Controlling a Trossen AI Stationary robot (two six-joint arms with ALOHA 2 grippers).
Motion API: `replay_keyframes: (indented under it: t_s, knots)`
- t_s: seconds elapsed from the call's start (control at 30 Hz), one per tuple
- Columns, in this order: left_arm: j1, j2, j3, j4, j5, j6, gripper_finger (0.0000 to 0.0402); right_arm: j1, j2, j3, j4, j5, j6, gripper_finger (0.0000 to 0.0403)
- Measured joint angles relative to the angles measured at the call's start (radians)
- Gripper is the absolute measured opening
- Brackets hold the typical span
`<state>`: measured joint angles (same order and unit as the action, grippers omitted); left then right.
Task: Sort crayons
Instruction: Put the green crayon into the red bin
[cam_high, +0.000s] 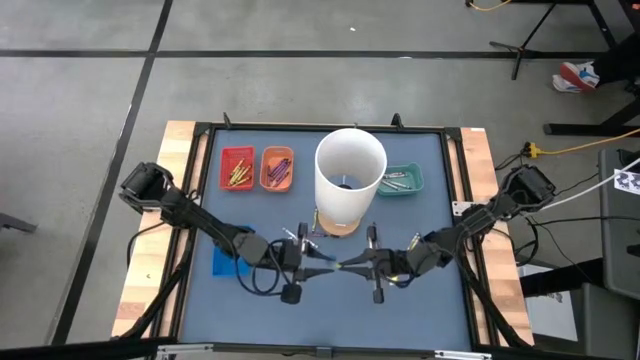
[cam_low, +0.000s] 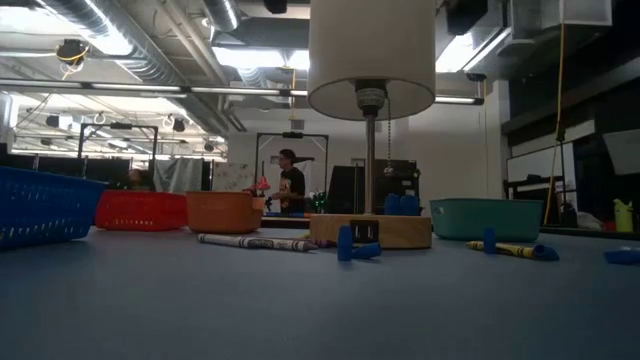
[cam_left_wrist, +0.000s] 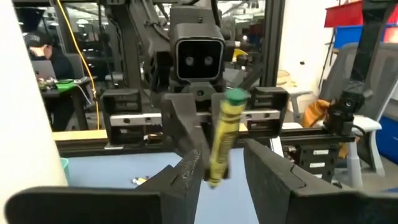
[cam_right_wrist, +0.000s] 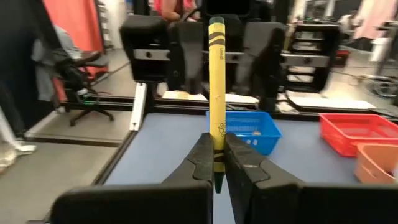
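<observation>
My right gripper (cam_high: 362, 266) (cam_right_wrist: 216, 146) is shut on a yellow-green crayon (cam_right_wrist: 216, 87) above the middle of the blue table. My left gripper (cam_high: 318, 262) (cam_left_wrist: 221, 152) faces it from the table's left, open. The crayon (cam_left_wrist: 222, 134) reaches between its fingers, and I see no touch. More crayons lie in the red tray (cam_high: 237, 168), the orange tray (cam_high: 277, 168) and the teal tray (cam_high: 402, 180). A grey crayon (cam_low: 255, 242) and a yellow crayon (cam_low: 510, 248) lie flat on the table. My right gripper pinches the crayon between its two fingers near one end (cam_right_wrist: 216, 142). The fingers come level from the table's right, and the crayon stands upright across them. Most of its length sticks up above the fingers. It is lifted clear of the table.
A tall white cylinder (cam_high: 350, 178) stands on a wooden base (cam_low: 370, 230) just beyond the grippers. A blue tray (cam_high: 228, 262) sits at the table's left, partly under my left arm. Small blue pieces (cam_low: 355, 245) lie on the table. A person (cam_low: 292, 185) stands far behind.
</observation>
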<state>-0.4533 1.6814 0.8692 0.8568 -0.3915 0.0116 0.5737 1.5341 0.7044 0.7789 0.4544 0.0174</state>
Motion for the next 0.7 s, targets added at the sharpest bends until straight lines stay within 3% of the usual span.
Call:
replay_keyframes:
  t_s: [0.13, 0.43, 0.7]
  knots:
    - [0.013, 0.0, 0.0, 0.02, 0.001, 0.0, 0.0104, -0.028, 0.0, 0.0, 0.025, -0.055, 0.0, 0.0017]
    - [0.028, 0.0, 0.0, 0.03, 0.043, 0.0, 0.0102, -0.053, 0.0, 0.0, 0.034, -0.055, 0.0, 0.0017]
    - [0.028, 0.0, 0.0, 0.029, 0.041, 0.026, 0.0054, -0.052, 0.0, 0.0, 0.033, -0.056, 0.0, 0.0017]
